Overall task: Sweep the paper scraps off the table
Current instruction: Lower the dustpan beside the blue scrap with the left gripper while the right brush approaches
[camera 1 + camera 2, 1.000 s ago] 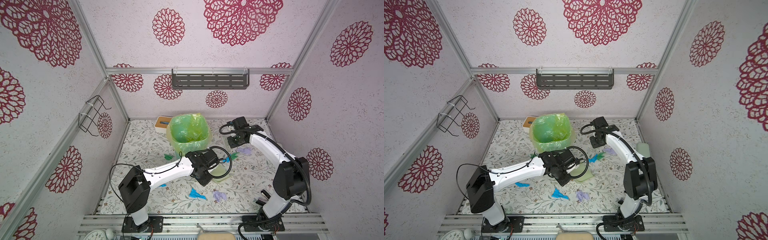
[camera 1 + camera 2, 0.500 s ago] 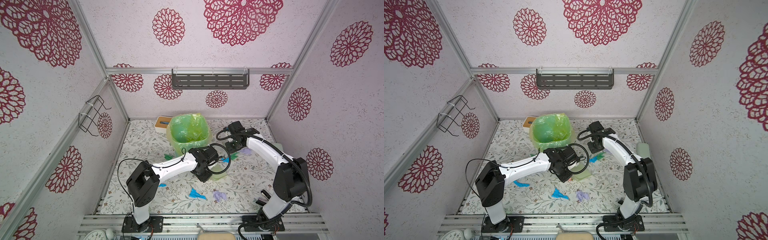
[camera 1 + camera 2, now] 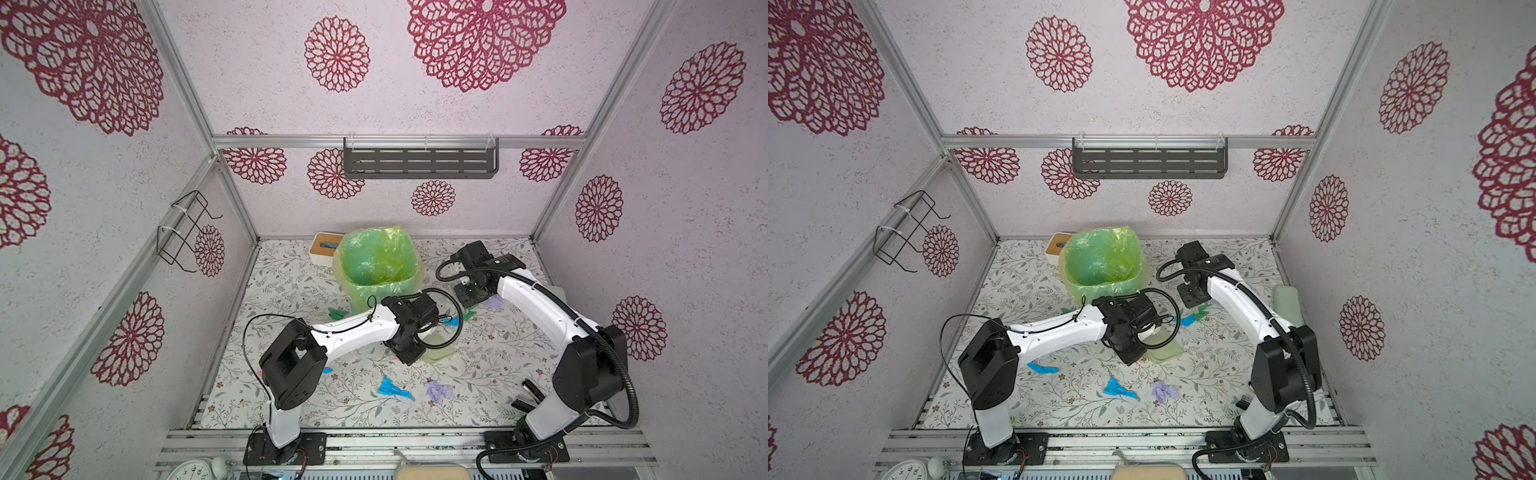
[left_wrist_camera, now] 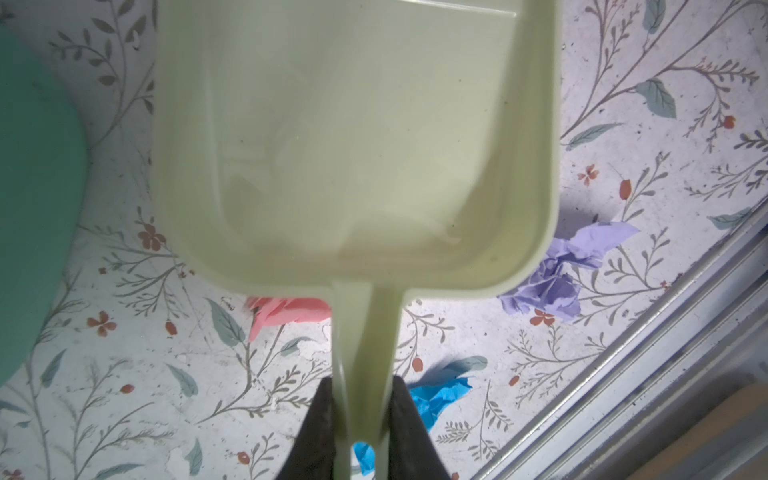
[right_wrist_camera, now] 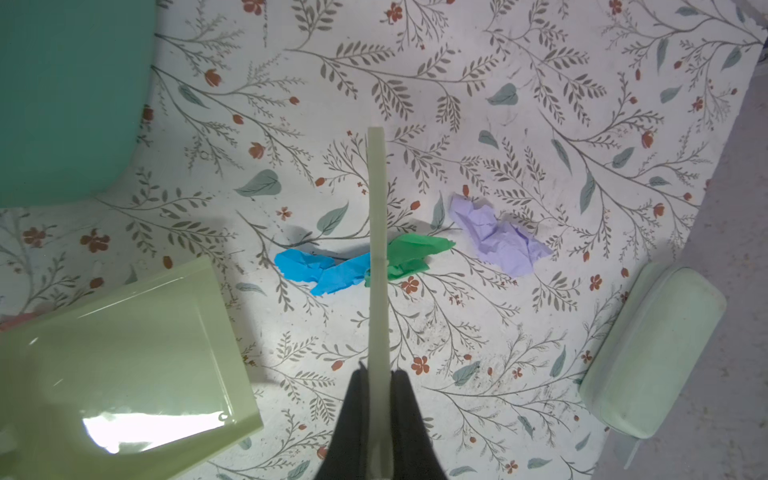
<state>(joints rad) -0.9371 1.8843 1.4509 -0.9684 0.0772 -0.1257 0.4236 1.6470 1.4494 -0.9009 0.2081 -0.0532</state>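
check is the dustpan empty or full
Empty: the left wrist view shows the dustpan bare inside; a pink scrap, a lilac scrap and a blue scrap lie outside it.

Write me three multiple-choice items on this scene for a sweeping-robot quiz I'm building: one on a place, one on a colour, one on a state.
1. Where on the table does the lined bin stand?
A. at the back, near the middle
B. front right corner
C. front left corner

2. In the right wrist view, what colour is the scrap between the blue scrap and the lilac scrap?
A. pink
B. green
C. yellow

3. What is the left gripper doing?
A. hanging open
B. shut on nothing
C. shut on the handle of the dustpan

Answers: 1 A, both top views show it by the back wall. 2 B, the green scrap lies between them. 3 C, its fingers clamp the handle in the left wrist view.
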